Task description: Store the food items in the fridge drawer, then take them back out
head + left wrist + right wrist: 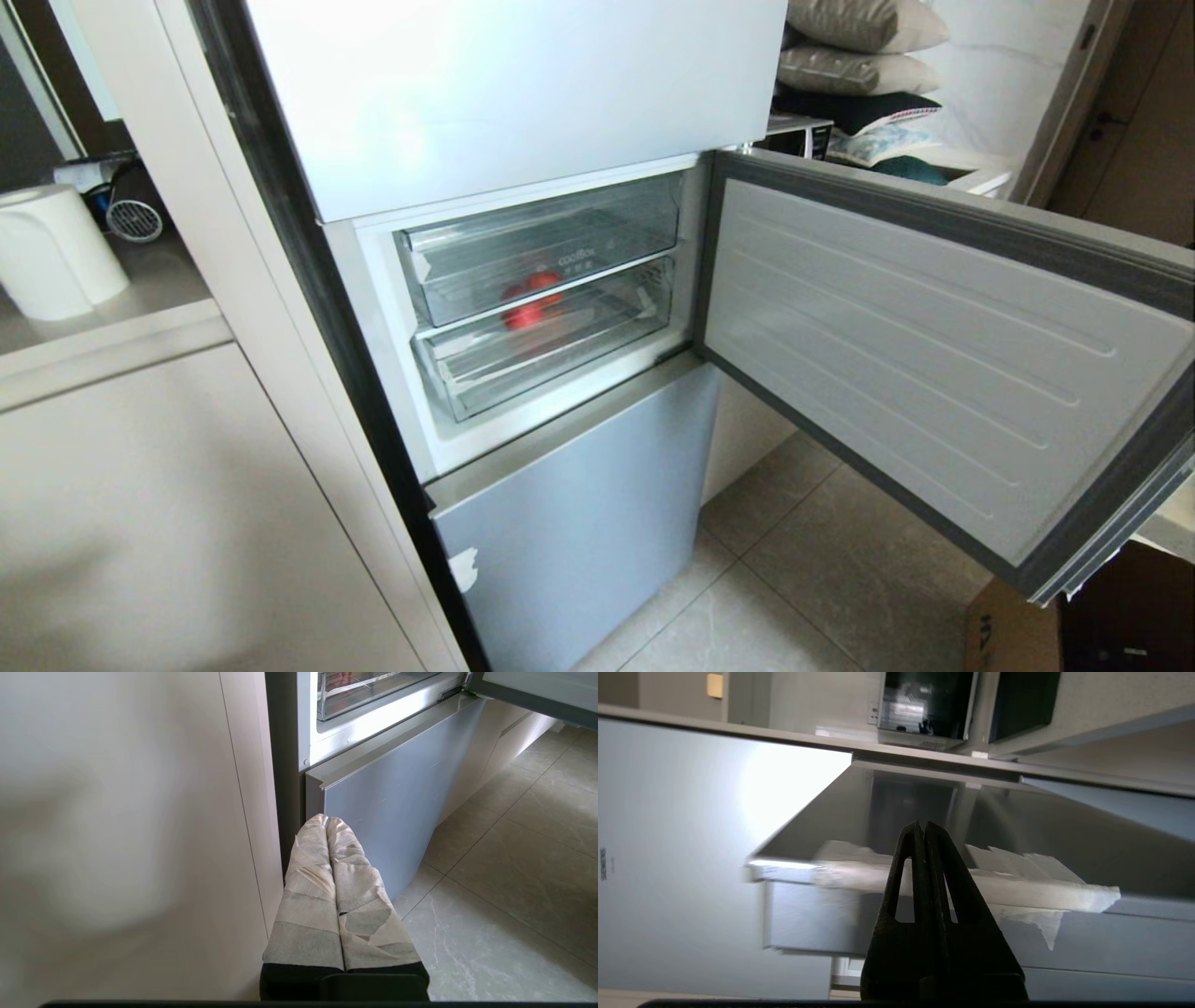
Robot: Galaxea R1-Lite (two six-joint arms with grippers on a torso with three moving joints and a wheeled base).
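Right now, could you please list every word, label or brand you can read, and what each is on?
"coolBox", roughly: pale print on the upper clear plastic fridge tray, followed by marks too small to read.
Sideways dark lettering on the pale glossy fridge door panel: too blurred to read.
Black print on the brown cardboard box: cut off, unreadable.

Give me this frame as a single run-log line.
fridge door: open | drawers: pushed in | red food: inside drawer | left gripper: shut, empty, parked low | right gripper: shut, empty

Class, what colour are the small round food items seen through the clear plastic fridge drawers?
Red-orange food items, showing best in the head view.
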